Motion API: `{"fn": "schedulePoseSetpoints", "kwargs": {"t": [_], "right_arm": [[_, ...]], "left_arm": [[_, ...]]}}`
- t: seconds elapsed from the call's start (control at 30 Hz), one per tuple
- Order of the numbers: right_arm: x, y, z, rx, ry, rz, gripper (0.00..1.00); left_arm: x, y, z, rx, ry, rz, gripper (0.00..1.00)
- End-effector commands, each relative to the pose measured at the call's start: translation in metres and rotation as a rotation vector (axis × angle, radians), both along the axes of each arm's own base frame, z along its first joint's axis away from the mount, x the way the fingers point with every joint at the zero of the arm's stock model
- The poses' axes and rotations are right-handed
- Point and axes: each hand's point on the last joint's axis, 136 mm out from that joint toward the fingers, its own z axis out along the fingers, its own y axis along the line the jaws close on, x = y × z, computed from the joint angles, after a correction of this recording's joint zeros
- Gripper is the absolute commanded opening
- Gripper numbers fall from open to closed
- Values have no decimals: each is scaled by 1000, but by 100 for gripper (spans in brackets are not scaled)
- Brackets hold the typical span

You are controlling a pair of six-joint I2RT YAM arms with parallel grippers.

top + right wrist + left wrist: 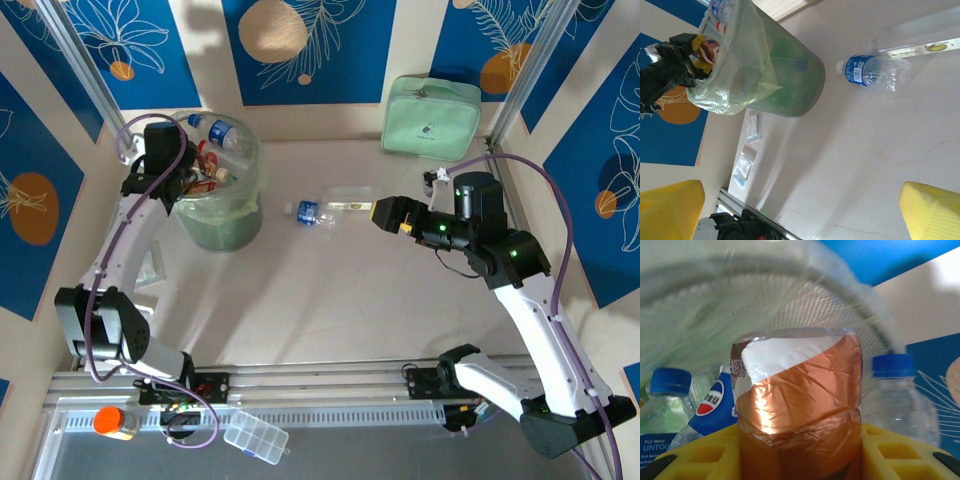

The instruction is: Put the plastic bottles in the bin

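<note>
- Bin (215, 228): it stands at the far left of the table and is heaped to the rim with bottles. I judge it light and top-heavy, so a push from the left arm on the rim or liner could shift or tip it.
- Left gripper (190, 180): it hangs over the bin mouth. Its fingers (890, 455) are partly closed on an orange-labelled bottle (800, 405).
  - Let go this high on the pile, that bottle could roll off the blue-capped ones (897, 395) and drop over the rim.
  - The loose green bag could also snag a finger as the arm lifts away.
- Right gripper (382, 213): its fingers (935, 212) stand wide apart with nothing between them, pointed at the last loose bottle (310, 213).
- Loose bottle: it lies on its side mid-table, close to the bin, and looks crumpled.
  - Its base is at or against a clear bar (350, 206), though I cannot tell whether they touch.
  - A closing finger might catch the bar instead, or the round, soft body might squirt out or roll.
- Room: pale walls with blue leaf-print panels (310, 50) enclose the table on three sides.
- Table (330, 310): pale, smooth and glossy, so it offers little friction. An aluminium rail (320, 375) runs along the near edge.
- Case (432, 117): mint green, it sits against the far wall.
- Near-edge things: a compartment box (256, 437) and an orange-capped jar (113, 422).
- Small clear packets (752, 127): they lie just beside the bin.
</note>
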Motion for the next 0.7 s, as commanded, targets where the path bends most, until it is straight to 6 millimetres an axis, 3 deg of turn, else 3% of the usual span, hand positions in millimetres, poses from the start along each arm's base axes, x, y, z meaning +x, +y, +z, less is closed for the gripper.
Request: {"fn": "schedulePoseSetpoints", "kwargs": {"t": [0.0, 0.1, 0.3, 0.43, 0.67], "right_arm": [[0, 1, 8, -5, -27, 23, 100], [2, 2, 5, -5, -22, 23, 100], [5, 4, 1, -1, -15, 25, 100], [4, 4, 1, 2, -14, 23, 100], [2, 2, 2, -7, -15, 18, 100]], "left_arm": [[7, -9, -6, -53, -26, -9, 46], [6, -12, -17, -44, 2, -27, 48], [5, -22, -20, -43, 13, -90, 65], [-2, -21, -4, -18, -1, -100, 77], [-23, -12, 32, 19, -42, -80, 82]]}}
